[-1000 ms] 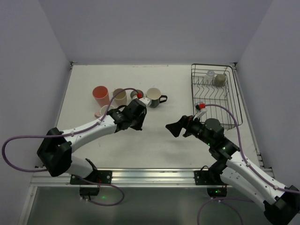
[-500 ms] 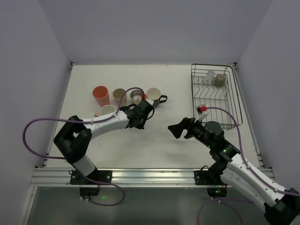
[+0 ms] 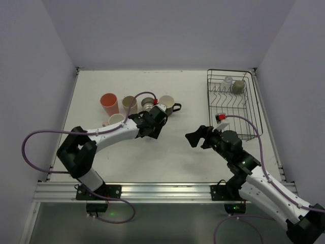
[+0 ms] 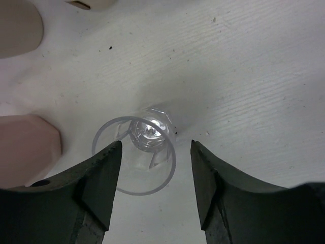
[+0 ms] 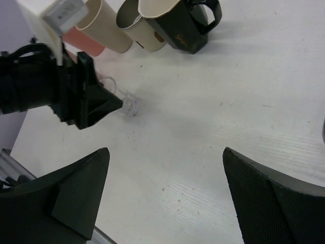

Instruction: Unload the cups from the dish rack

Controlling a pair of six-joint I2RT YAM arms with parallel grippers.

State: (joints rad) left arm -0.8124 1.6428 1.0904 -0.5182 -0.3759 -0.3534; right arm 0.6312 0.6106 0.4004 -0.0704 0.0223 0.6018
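Observation:
A clear glass [image 4: 147, 133] stands upright on the table between the fingers of my left gripper [image 4: 156, 146], which is open and not touching it. From the right wrist the same glass [image 5: 127, 104] pokes out past the left fingers. The dish rack [image 3: 254, 109], a black wire basket, sits at the back right. It holds a clear glass [image 3: 228, 80] and a grey-olive cup [image 3: 238, 86]. My right gripper [image 3: 198, 136] hangs open and empty over bare table, left of the rack.
Unloaded cups stand in a row behind the left gripper: a salmon tumbler [image 3: 108, 103], a tan cup [image 3: 130, 104], a metal cup [image 3: 148, 104], a dark handled mug [image 3: 167, 104] and a pale cup [image 3: 117, 120]. Walls close off the left, back and right.
My left gripper has reached a little further towards the cups, then opened and is now around the clear glass on the table. My right gripper has drifted slightly right, still open.

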